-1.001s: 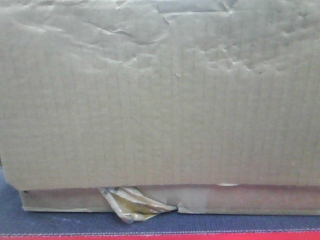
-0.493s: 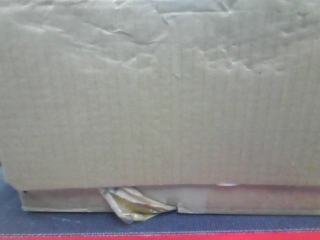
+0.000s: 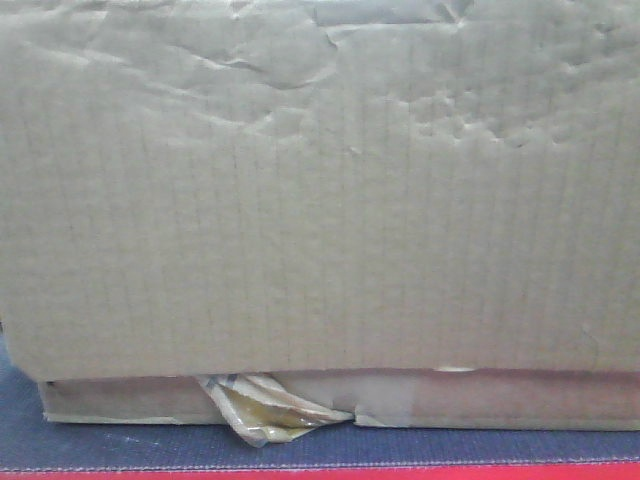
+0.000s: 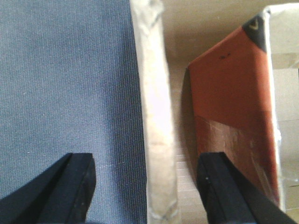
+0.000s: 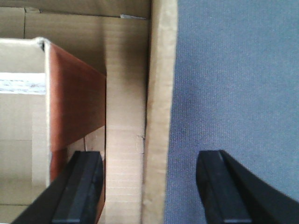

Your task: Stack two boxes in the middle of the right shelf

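Cardboard big box (image 3: 320, 190) with a smaller red-sided box inside sits on blue mat (image 3: 100, 445), left gripper (image 4: 145, 161) and right gripper (image 5: 149, 156) both spread wide astride its side walls; an uneven pinch could crumple the dented wall or tip the smaller box.

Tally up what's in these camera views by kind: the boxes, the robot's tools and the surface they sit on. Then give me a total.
Cardboard boxes: 2, the large box and the smaller box inside it
Tools: 2, the left tool and the right tool, both open
Fabric surface: 1
Total: 5
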`<action>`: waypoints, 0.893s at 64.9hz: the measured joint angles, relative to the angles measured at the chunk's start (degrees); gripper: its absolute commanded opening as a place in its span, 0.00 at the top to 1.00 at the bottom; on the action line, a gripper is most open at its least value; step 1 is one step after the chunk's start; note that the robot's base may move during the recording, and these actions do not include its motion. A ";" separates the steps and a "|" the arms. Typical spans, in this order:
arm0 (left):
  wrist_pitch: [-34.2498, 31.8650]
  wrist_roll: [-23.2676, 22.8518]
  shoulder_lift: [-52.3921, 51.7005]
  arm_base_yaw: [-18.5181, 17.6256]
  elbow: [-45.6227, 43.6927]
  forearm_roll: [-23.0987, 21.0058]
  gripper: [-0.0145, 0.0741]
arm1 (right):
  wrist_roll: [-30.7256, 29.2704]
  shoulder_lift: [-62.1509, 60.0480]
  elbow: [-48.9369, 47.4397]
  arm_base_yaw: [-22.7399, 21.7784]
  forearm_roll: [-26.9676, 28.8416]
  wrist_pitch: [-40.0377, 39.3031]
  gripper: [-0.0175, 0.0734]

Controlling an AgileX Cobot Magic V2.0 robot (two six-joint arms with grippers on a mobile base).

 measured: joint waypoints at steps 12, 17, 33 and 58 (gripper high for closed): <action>0.00 0.00 0.00 0.00 0.00 0.33 0.42 | 0.00 0.00 0.73 0.00 0.00 0.00 0.46; 0.00 0.00 0.00 0.00 0.00 0.46 0.42 | 0.00 0.07 1.71 0.00 0.10 0.00 0.46; 0.00 0.00 0.00 0.00 0.00 0.46 0.42 | 0.00 0.12 2.66 0.00 0.37 0.00 0.46; 0.00 0.00 0.00 0.00 0.00 0.46 0.44 | 0.00 0.12 2.79 0.00 1.26 0.00 0.51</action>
